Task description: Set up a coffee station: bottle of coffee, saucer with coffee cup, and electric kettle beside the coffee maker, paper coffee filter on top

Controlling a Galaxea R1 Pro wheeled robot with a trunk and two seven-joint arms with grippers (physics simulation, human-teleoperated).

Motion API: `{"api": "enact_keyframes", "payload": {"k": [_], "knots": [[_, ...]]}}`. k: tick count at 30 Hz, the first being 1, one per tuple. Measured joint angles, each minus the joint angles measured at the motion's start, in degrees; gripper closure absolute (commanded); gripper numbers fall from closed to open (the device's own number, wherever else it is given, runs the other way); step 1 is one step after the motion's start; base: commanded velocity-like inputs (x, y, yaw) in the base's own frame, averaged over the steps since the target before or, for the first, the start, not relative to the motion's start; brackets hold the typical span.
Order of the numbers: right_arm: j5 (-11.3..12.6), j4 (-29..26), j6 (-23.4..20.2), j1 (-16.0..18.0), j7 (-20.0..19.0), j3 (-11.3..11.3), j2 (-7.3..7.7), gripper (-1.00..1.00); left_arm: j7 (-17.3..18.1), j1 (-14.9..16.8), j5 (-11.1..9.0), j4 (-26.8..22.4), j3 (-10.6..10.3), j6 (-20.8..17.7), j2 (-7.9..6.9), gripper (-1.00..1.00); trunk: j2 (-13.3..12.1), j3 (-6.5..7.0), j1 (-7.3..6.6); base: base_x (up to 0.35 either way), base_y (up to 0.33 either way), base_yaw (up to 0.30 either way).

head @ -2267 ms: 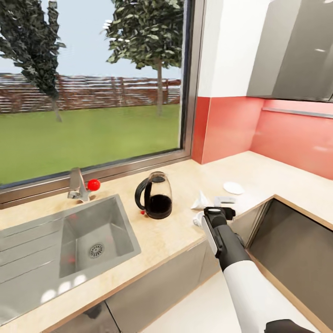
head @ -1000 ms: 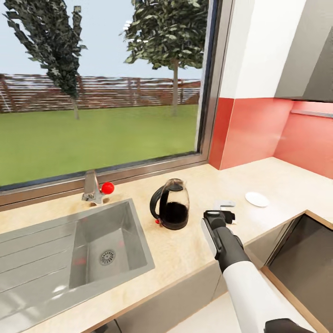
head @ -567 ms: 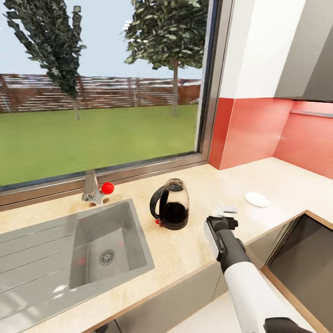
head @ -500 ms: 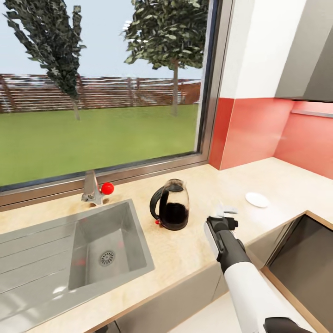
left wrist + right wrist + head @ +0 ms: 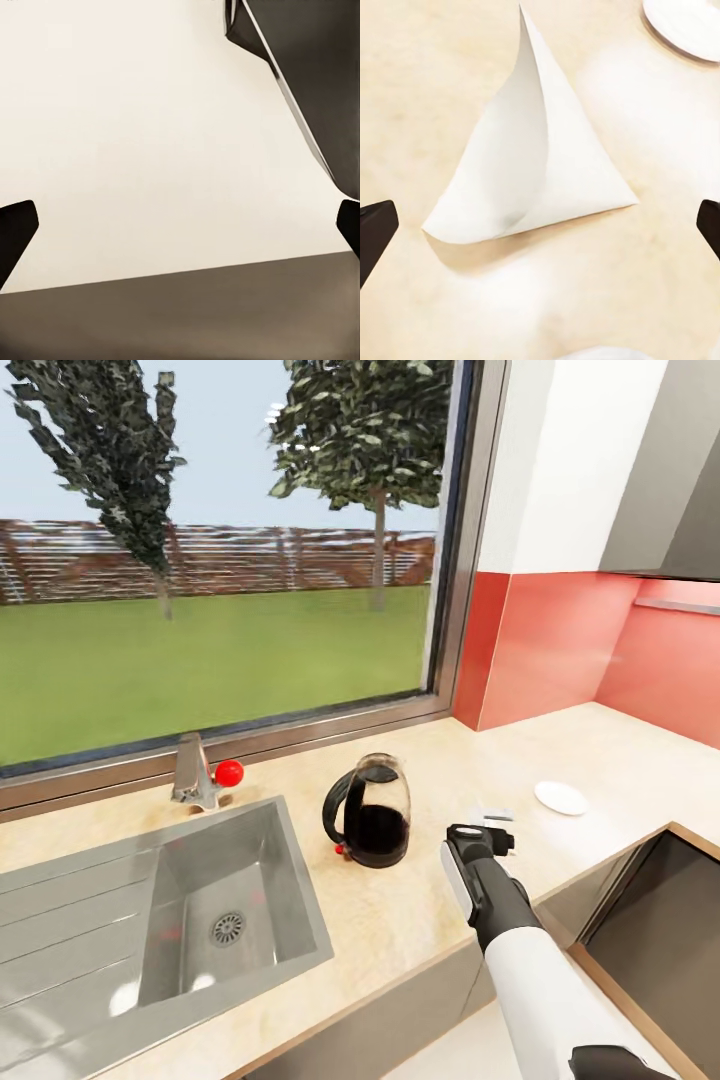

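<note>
The kitchen countertop [image 5: 400, 920] runs under a big window. On it stands the electric kettle [image 5: 368, 812], clear glass with a black handle and dark liquid inside. The white saucer [image 5: 561, 797] [image 5: 690, 22] lies further right. My right gripper [image 5: 489, 826] [image 5: 540, 229] hangs open just above the paper coffee filter [image 5: 536, 180], a white cone lying flat between the fingertips [image 5: 375, 232]. A white rim [image 5: 600, 354] peeks in at that frame's edge; it is the coffee cup. My left gripper [image 5: 180, 225] is open and holds nothing. Coffee maker, bottle of coffee and kitchen shelf are out of view.
A steel sink [image 5: 200, 900] with a tap and red knob [image 5: 229, 772] sits left of the kettle. The red backsplash [image 5: 540, 650] turns the corner at right. A dark cabinet front [image 5: 650, 930] drops below the counter edge. The left wrist view looks at pale floor [image 5: 150, 135] and dark panels.
The head camera has panned, shifting the whole scene. My right wrist has turned and settled a little lower over the filter. The kettle and saucer stay in place.
</note>
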State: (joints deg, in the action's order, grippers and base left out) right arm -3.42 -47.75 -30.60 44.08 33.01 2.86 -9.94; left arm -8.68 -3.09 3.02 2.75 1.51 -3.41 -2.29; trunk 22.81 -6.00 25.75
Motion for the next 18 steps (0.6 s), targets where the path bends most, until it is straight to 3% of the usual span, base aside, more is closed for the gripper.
{"api": "enact_keyframes", "payload": {"k": [18], "knots": [[-0.1, 0.0, 0.0, 0.0, 0.1, 0.0, 0.00, -1.00, 0.0, 0.0, 0.0, 0.0, 0.1, 0.0, 0.08, -1.00, 0.0, 0.00, 0.00, 0.072, -0.078, 0.000]]}}
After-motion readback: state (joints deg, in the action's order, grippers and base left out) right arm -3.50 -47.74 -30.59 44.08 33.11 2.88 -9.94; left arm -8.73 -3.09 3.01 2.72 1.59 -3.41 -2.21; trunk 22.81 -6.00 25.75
